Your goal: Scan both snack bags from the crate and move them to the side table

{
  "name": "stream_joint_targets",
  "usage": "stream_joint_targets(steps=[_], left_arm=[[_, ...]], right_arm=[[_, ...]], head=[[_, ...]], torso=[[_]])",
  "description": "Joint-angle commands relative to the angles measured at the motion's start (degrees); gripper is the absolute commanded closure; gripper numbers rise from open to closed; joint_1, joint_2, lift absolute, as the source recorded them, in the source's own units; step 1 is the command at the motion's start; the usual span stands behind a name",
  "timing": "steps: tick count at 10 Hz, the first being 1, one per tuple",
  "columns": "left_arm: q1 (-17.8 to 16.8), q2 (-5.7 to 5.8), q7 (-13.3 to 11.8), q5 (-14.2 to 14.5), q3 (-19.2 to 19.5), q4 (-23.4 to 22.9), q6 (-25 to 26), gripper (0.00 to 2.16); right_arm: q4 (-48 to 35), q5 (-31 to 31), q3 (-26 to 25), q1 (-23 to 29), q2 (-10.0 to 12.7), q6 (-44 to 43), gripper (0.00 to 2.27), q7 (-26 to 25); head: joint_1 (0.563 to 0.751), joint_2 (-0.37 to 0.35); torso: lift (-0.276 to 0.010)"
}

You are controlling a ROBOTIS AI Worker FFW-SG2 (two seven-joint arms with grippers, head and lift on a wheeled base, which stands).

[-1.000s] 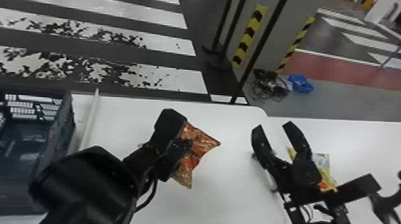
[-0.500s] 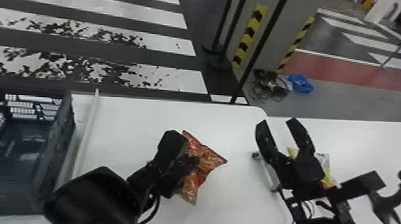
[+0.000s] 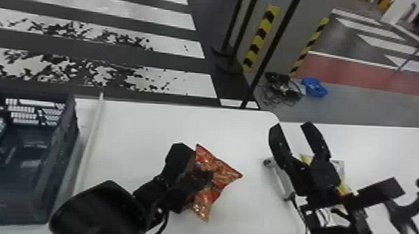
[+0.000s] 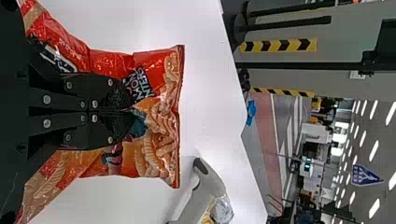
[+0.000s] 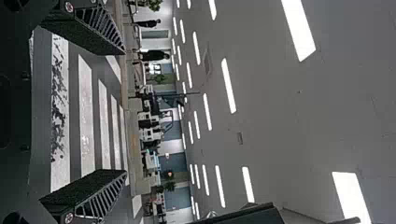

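Note:
My left gripper (image 3: pixel 201 178) is over the white table's middle in the head view, shut on the orange-red snack bag (image 3: pixel 222 172). In the left wrist view, the left gripper (image 4: pixel 133 112) pinches that snack bag (image 4: pixel 161 154) at its middle, the fingers meeting over it. My right gripper (image 3: pixel 291 127) stands open, raised near the join of the tables; in its wrist view the right gripper (image 5: pixel 124 112) has nothing between its fingers. Behind it, a yellow snack bag (image 3: pixel 341 166) lies partly hidden on the side table. A grey scanner-like device (image 3: pixel 281 180) is beside the right arm.
The dark crate (image 3: pixel 66 146) stands at the far left, with a pale bar (image 3: pixel 89 144) along its right side. The side table (image 3: pixel 394 148) adjoins the main table (image 3: pixel 145 126) on the right. Black posts rise beyond the tables.
The left gripper has carried the orange-red bag rightward and somewhat toward the robot. The right gripper has shifted slightly farther from the robot, staying open.

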Motion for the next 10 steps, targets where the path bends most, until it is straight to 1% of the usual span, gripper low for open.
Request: stream_joint_targets(steps=[1, 2, 3, 4, 5, 7, 8, 9, 10], left_arm=[[0.0, -0.15, -1.3, 1.2, -0.6, 1.4, -0.6, 1.42], [0.0, -0.15, -1.9, 1.7, -0.9, 1.8, -0.7, 1.41], [0.0, -0.15, -2.1, 1.4, -1.1, 1.7, -1.6, 1.16], [0.0, -0.15, -2.1, 0.4, -1.6, 1.3, -1.8, 0.22], [0.0, -0.15, -2.0, -0.5, -1.6, 0.8, -1.6, 0.00], [0.1, -0.15, -0.9, -1.5, -1.6, -0.3, -1.4, 0.03], [0.9, -0.15, -0.5, -2.8, -1.5, -2.6, -1.3, 0.03], [2.4, -0.15, 0.4, -4.9, -0.9, -6.4, 1.5, 0.03], [3.6, -0.15, 0.7, -6.0, 0.6, -10.3, 5.4, 0.03]], right_arm=[[0.0, -0.1, -0.2, 0.0, 0.0, 0.0, 0.09, 0.0], [0.1, -0.1, -0.2, 0.0, 0.0, 0.0, 0.09, 0.0], [0.1, -0.1, -0.2, 0.0, 0.0, 0.0, 0.09, 0.0], [0.1, -0.1, -0.3, 0.0, 0.0, 0.0, 0.09, 0.0], [0.1, -0.1, -0.3, 0.1, 0.0, 0.0, 0.09, 0.0], [-0.2, -0.3, -0.8, 0.8, 0.0, 0.0, 0.09, 0.0], [-0.3, -0.4, -1.0, 1.1, 0.0, 0.0, 0.09, 0.0], [-0.4, -0.5, -1.3, 1.3, 0.0, 0.0, 0.09, 0.0], [-0.4, -0.6, -1.4, 1.3, -0.1, -0.2, 0.09, 0.0]], head=[[0.695, -0.350], [0.695, -0.350], [0.695, -0.350], [0.695, -0.350], [0.695, -0.350], [0.695, -0.350], [0.695, -0.350], [0.695, -0.350], [0.695, -0.350]], torso=[[-0.095], [-0.095], [-0.095], [-0.095], [-0.095], [-0.095], [-0.095], [-0.095], [-0.095]])
